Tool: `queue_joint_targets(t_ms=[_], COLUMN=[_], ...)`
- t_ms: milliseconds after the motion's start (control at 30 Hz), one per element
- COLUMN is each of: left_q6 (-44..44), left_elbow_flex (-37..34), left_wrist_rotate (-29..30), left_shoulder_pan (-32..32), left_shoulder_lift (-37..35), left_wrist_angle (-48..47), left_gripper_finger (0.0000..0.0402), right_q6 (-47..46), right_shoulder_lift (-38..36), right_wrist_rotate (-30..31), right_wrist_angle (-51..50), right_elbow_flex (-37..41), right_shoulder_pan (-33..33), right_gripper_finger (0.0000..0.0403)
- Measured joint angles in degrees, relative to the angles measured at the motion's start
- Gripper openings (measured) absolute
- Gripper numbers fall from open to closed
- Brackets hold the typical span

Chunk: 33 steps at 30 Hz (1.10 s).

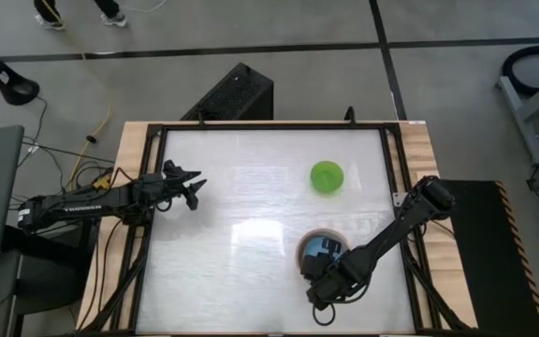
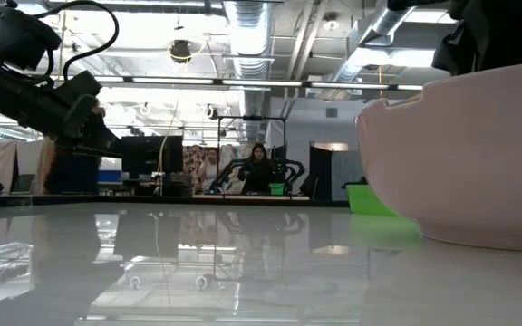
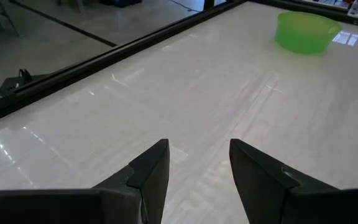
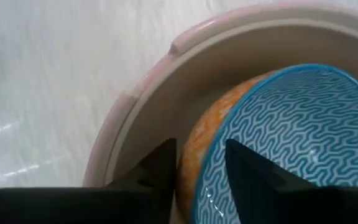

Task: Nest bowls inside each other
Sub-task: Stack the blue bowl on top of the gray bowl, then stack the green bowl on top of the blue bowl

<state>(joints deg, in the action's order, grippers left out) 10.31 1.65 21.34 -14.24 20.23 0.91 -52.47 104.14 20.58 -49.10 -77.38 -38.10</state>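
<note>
A large pink bowl (image 4: 142, 106) stands on the table near its front right, also seen in the low view as the pink bowl (image 2: 478, 154). Inside it a blue wave-patterned bowl (image 4: 291, 137) with an orange outside lies tilted against the wall. My right gripper (image 4: 201, 168) points steeply down over this stack (image 1: 318, 251), open, its fingers on either side of the blue bowl's rim. The green bowl (image 1: 327, 176) stands by itself on its base farther back. My left gripper (image 1: 193, 187) hangs open above the table's left side, holding nothing. My right gripper comes from above with one finger (image 4: 157, 171) outside the blue bowl's orange wall (image 4: 194, 155) and the other finger (image 4: 250, 177) over its inside. I cannot tell whether either finger touches the bowl. The bowl leans inside the pink bowl.
The white tabletop (image 1: 251, 215) has a dark frame (image 1: 143, 187) around it, with wooden edges left and right. Free room lies between the two arms. A black box (image 1: 232, 94) stands on the floor beyond the far edge. People show far off in the room (image 2: 259, 167).
</note>
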Motion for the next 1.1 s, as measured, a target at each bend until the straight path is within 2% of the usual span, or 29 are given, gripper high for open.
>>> queue_joint_targets(t_ms=[133, 267, 733, 833, 933, 1100], left_q6=[0.0, 0.0, 0.0, 0.0, 0.0, 0.0], left_elbow_flex=[0.0, 0.0, 0.0, 0.0, 0.0, 0.0], left_wrist_rotate=[0.0, 0.0, 0.0, 0.0, 0.0, 0.0], left_shoulder_pan=[0.0, 0.0, 0.0, 0.0, 0.0, 0.0], left_shoulder_lift=[0.0, 0.0, 0.0, 0.0, 0.0, 0.0], left_wrist_angle=[0.0, 0.0, 0.0, 0.0, 0.0, 0.0], left_gripper_finger=[0.0158, 0.0158, 0.0158, 0.0158, 0.0158, 0.0158], right_q6=[-0.7, -1.6, 0.6, 2.5, 5.4, 10.5], right_shoulder_lift=[0.0, 0.0, 0.0, 0.0, -0.3, -0.9], right_wrist_rotate=[-4.4, -8.4, -9.8, -8.6, -4.0, -2.4], right_wrist_angle=[-0.6, -2.8, -12.3, -14.1, -16.4, -19.9], right_elbow_flex=[0.0, -0.6, -9.6, -12.2, -14.8, -18.0], right_shoulder_pan=[0.4, 1.2, 2.7, 2.7, 3.5, 10.1], right_gripper_finger=[0.0181, 0.0187, 0.0182, 0.0180, 0.0175, 0.0165])
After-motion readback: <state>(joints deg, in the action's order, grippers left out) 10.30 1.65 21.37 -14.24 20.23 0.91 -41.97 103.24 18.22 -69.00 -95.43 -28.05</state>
